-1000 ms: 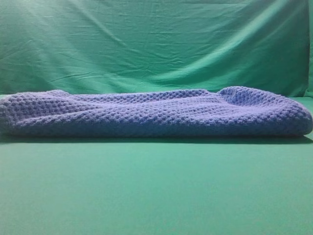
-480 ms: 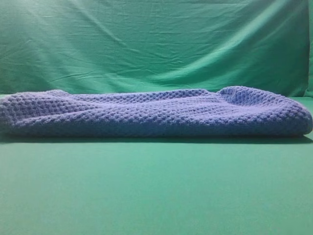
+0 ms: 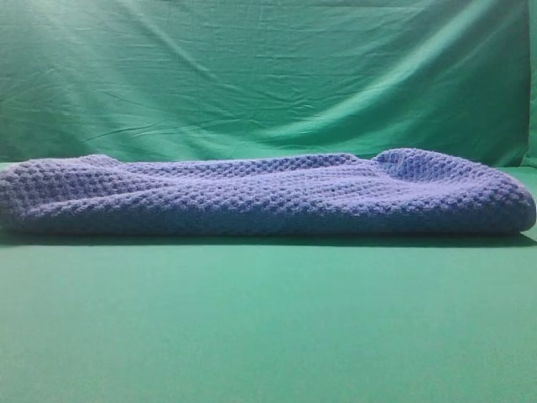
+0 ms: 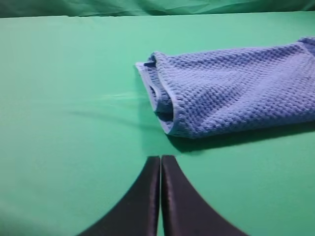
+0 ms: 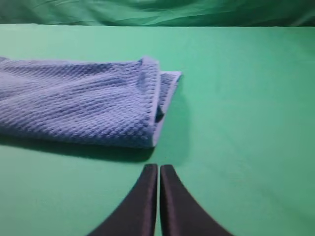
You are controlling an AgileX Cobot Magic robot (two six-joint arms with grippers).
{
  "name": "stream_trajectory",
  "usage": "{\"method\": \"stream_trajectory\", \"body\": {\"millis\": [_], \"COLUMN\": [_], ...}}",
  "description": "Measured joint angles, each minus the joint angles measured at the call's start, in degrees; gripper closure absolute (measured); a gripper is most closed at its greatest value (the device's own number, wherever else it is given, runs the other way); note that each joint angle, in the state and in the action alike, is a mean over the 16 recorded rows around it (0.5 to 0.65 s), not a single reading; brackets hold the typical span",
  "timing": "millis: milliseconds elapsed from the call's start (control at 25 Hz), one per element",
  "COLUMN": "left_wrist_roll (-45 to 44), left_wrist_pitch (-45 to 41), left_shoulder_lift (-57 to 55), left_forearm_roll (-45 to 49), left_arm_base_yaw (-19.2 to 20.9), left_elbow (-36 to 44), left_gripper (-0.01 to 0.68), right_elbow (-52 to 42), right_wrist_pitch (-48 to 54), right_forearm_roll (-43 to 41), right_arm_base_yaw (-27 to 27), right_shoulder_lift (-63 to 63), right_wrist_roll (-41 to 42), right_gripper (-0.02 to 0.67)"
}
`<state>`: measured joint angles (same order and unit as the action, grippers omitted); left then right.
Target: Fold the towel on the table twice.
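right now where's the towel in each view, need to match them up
Exterior high: the towel stretches edge to edge across the middle, in front of the backdrop curtain.
Left wrist: its left end fills the upper right, beyond the shut left gripper.
Right wrist: its right end fills the upper left, beyond the shut right gripper.
Shared landmark: the green table beneath it.

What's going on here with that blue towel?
A two-armed robot is meant to fold the towel. It lies on the green table as a long strip with layered ends, apparently folded once. The left gripper and right gripper are both shut, empty, and short of the towel's ends.
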<state>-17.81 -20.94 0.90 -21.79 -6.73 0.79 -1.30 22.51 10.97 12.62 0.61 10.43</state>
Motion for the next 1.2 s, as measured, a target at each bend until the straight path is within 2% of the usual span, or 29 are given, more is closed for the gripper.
{"method": "stream_trajectory", "body": {"millis": [240, 440, 1200], "left_wrist_roll": [0.0, 0.0, 0.0], "left_wrist_pitch": [0.0, 0.0, 0.0], "left_shoulder_lift": [0.0, 0.0, 0.0], "left_forearm_roll": [0.0, 0.0, 0.0], "left_arm_base_yaw": [3.6, 4.7, 4.7], "left_elbow": [0.0, 0.0, 0.0], "left_gripper": [0.673, 0.673, 0.673], "right_elbow": [0.0, 0.0, 0.0], "right_wrist_pitch": [0.0, 0.0, 0.0], "right_forearm_roll": [0.0, 0.1, 0.1], "right_arm_base_yaw": [-9.3, -13.9, -15.1], "right_shoulder_lift": [0.0, 0.0, 0.0], "right_wrist_roll": [0.0, 0.1, 0.1], "right_gripper": [0.649, 0.649, 0.649]}}
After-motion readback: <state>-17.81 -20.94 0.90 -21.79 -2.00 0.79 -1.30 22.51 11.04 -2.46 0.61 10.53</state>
